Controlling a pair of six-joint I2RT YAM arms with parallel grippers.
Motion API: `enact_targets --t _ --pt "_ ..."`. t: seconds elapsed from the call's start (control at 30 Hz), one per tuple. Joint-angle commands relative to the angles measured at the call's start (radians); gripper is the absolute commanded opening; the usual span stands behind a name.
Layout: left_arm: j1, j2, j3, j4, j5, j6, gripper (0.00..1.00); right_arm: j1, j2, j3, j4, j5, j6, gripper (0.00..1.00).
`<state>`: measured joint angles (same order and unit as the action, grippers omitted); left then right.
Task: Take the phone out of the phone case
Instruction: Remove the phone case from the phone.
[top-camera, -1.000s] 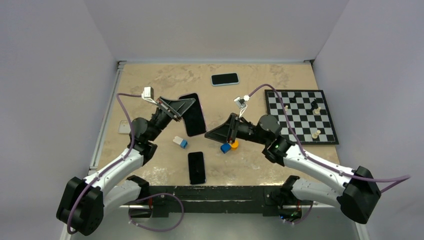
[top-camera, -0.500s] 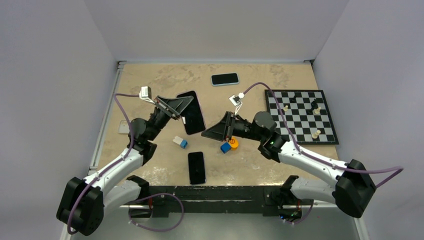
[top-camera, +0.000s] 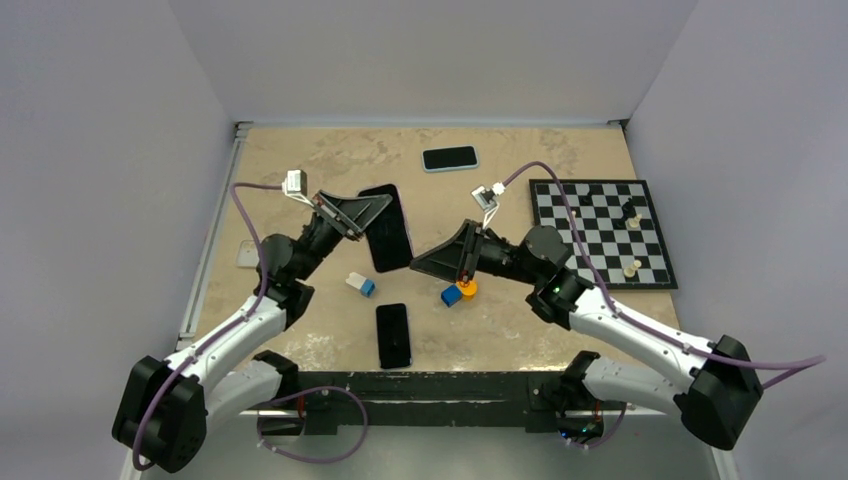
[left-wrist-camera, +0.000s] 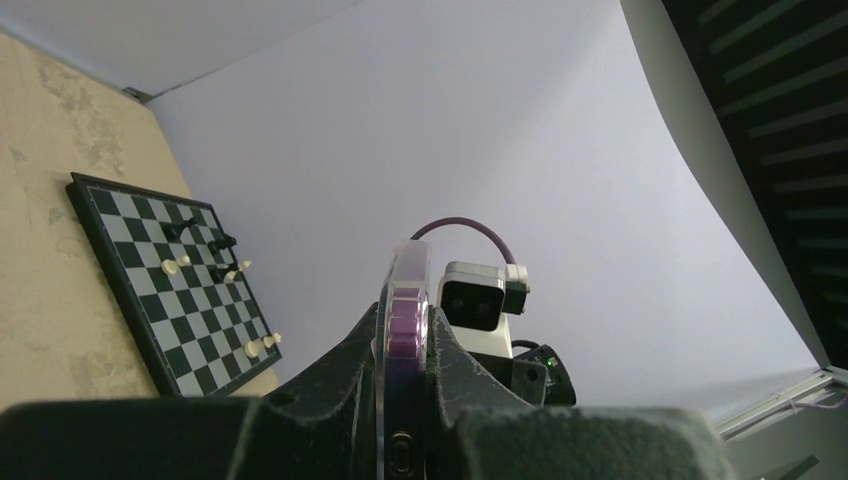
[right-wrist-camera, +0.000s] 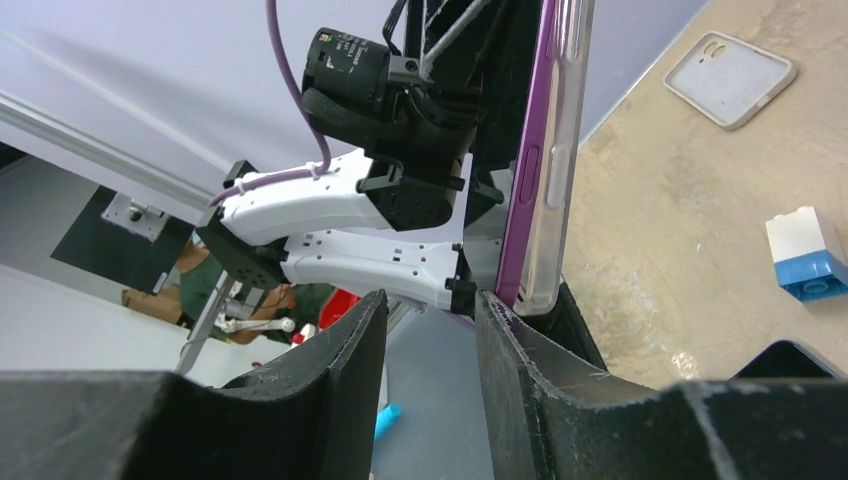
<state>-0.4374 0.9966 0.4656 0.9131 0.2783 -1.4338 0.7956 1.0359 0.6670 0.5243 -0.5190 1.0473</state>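
Tan, stone-patterned table fills the top view. Over its left-centre the left gripper holds a purple phone off the surface, its dark screen facing up. The right gripper points at the phone's near end from the right. A chessboard lies by the right edge, a blue-cased phone by the far edge, a bare black phone by the near edge, and an empty white case by the left edge. A blue-and-white block, a blue block and an orange piece sit around the centre.

From the left wrist, the phone stands edge-on inside its clear case, and the left gripper's fingers pinch it on both faces.

From the right wrist, the right gripper's fingers are spread, with nothing in the gap. The cased phone's lower end hangs just beside the tip of one finger; I cannot tell whether they touch.
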Motion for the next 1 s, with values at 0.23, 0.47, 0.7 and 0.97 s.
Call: enact_targets --t 0.23,0.47,0.7,0.97 --pt "-0.01 -0.048 0.045 0.041 0.032 0.005 0.0 -0.01 0.052 0.032 0.085 0.004 -0.017 0.42" --pt "-0.011 -0.044 0.05 0.027 0.03 0.011 0.0 -0.01 -0.038 -0.022 0.015 0.045 -0.065 0.44" --pt "-0.011 -0.041 0.055 0.04 0.035 0.006 0.0 -0.01 -0.045 -0.024 0.008 0.043 -0.069 0.41" --pt "-0.011 -0.049 0.052 0.039 0.032 -0.011 0.0 -0.01 -0.003 -0.019 0.026 0.038 -0.069 0.4"
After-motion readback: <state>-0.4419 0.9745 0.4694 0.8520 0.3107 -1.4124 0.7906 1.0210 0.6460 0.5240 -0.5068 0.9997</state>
